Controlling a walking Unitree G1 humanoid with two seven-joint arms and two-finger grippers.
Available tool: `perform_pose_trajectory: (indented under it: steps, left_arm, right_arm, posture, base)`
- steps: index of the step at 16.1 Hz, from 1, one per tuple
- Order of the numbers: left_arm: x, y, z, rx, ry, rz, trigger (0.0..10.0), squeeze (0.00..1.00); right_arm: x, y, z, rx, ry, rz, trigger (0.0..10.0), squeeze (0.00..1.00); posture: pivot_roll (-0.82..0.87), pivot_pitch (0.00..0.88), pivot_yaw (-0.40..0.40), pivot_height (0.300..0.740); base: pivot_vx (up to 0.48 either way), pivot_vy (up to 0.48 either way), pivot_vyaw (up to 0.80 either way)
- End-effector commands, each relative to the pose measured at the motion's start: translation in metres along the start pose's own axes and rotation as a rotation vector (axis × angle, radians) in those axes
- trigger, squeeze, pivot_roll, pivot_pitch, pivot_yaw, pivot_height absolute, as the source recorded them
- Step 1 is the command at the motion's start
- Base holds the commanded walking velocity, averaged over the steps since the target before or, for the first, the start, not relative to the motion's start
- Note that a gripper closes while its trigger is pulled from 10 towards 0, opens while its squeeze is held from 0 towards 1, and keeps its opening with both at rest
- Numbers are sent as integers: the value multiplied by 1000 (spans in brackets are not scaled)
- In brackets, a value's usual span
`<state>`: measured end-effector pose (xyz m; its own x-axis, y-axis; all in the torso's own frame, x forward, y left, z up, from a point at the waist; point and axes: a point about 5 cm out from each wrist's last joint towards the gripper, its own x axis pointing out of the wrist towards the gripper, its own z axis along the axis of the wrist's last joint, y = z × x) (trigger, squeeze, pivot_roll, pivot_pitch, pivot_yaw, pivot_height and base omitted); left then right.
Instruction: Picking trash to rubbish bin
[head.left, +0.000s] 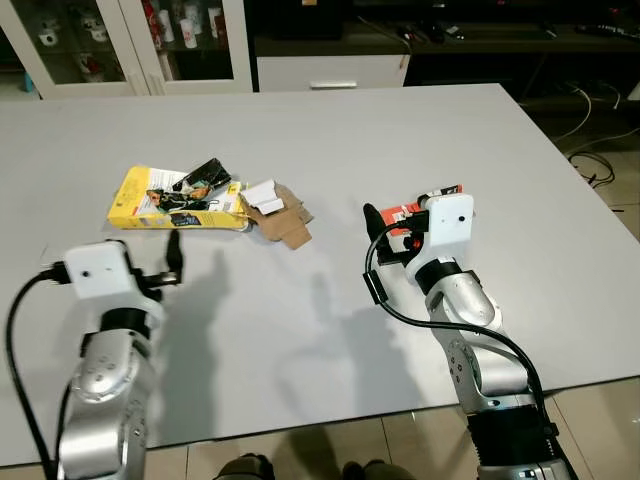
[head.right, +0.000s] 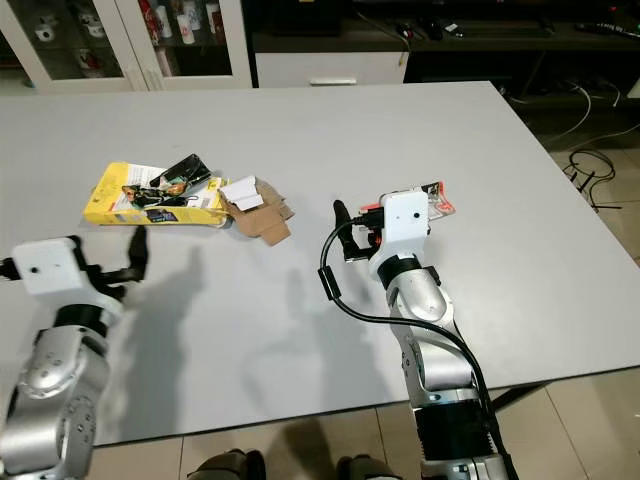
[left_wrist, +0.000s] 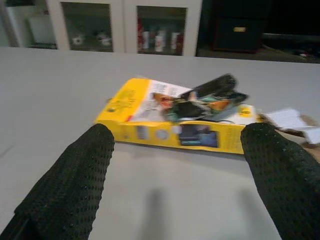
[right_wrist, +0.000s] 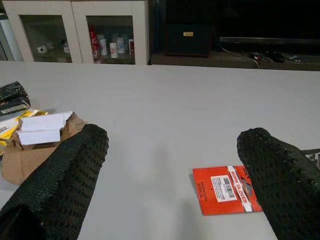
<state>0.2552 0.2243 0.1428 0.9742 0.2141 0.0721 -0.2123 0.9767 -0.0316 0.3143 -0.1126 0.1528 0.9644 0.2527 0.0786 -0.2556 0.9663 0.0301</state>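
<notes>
Right wrist view: red card (right_wrist: 226, 189) lower right, reads "WORK GLOVES"; right gripper (right_wrist: 175, 175) fingers wide. Left gripper (left_wrist: 185, 175) wide before yellow box (left_wrist: 170, 120), print illegible.

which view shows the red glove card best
The right wrist view: the red glove card lies flat on the grey table, barcode and label readable, partly covered by one of the right gripper's open fingers. In both eye views that gripper's white camera housing hides most of the card.
</notes>
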Motion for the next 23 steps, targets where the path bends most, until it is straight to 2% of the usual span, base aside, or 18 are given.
perform_pose_trajectory:
  steps: [1,5,7,14,18,23]
  left_arm:
    - [2,4,-1,14,1,21,10000,0]
    - [14,16,1,44,-13,49,10000,0]
    - [20,16,3,53,-16,45,10000,0]
    - [41,11,3,52,-26,3,10000,0]
    - [56,5,14,41,-66,-33,10000,0]
    - [76,7,26,32,-119,-20,10000,0]
  right_arm:
    - [-2,-1,0,2,-6,-6,10000,0]
    - [-8,0,-2,6,6,-3,10000,0]
    - [-12,0,-4,8,15,-4,10000,0]
    - [-30,5,-8,30,51,25,10000,0]
    - [-37,6,-8,24,57,23,10000,0]
    - [-42,5,-6,20,63,12,10000,0]
  posture:
    - [-43,145,-20,740]
    - [-45,175,-21,740]
    - [-49,191,-20,740]
    - [-83,239,2,740]
    - [-101,254,11,740]
    - [-111,256,14,740]
  base:
    - [0,0,0]
    - [0,0,0]
    - [0,0,0]
    - [0,0,0]
    - [0,0,0]
    - [0,0,0]
